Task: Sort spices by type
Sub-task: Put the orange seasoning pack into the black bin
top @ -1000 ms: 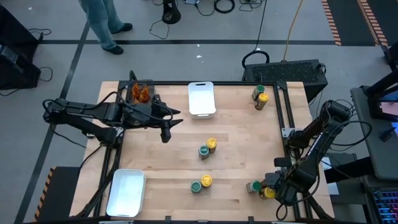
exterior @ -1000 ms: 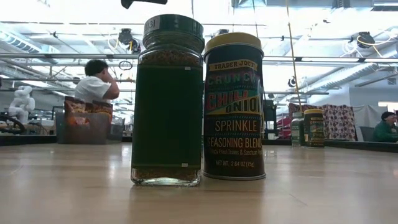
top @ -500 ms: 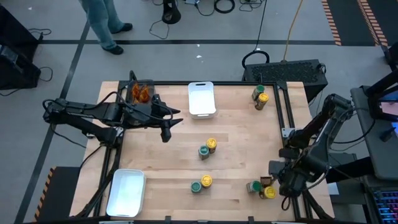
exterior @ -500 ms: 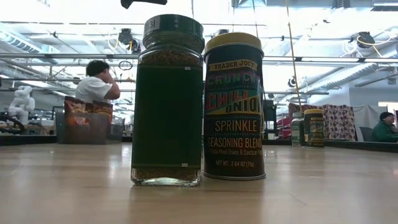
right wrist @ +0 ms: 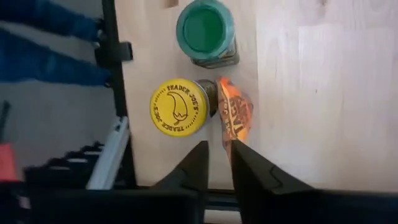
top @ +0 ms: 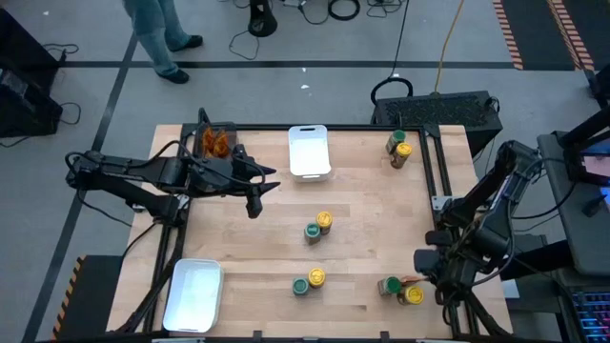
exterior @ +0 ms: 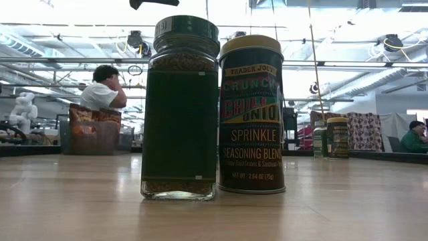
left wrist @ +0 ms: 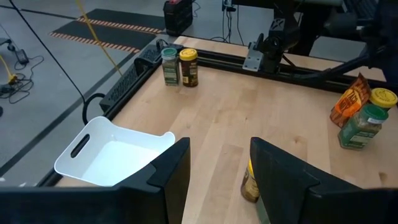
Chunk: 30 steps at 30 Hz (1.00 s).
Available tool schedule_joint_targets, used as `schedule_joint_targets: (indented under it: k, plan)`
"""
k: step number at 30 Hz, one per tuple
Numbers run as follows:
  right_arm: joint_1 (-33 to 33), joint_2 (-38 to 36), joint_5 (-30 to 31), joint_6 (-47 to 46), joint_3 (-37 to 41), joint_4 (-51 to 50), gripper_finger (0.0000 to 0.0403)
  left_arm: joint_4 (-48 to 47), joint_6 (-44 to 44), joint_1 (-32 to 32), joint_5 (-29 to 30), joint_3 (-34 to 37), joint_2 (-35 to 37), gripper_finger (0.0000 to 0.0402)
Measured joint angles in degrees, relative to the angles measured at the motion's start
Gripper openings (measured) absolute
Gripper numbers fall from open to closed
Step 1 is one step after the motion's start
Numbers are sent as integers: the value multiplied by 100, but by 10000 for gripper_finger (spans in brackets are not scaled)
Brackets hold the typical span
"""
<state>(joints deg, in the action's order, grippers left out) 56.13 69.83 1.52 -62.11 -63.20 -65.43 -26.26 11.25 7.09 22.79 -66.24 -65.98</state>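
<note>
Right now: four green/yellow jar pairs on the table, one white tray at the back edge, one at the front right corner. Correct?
Not quite. The second white tray sits at the front left corner, as the high view shows. The four jar pairs and the back-edge tray are as you say.

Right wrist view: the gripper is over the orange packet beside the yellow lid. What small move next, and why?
Probably ease the right gripper straight down onto the crinkled orange packet. It hangs above that packet, which lies close beside the yellow-lidded round jar and near the green-lidded glass jar. The left gripper waits farther off.
</note>
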Motion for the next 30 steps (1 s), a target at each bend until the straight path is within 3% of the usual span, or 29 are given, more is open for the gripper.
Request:
schedule_joint_targets:
  k: [7,12,20,30]
  plan:
    - [1,455,-18,263,2,-199,164,-16,-4,0,0,0,0,171]
    - [1,782,-33,587,2,-203,205,-20,-7,0,0,0,0,171]
    - [1,1084,-31,789,366,106,207,-18,-13,-39,2,0,0,171]
    - [1,1085,-8,823,1126,630,165,-20,0,-74,2,0,0,171]
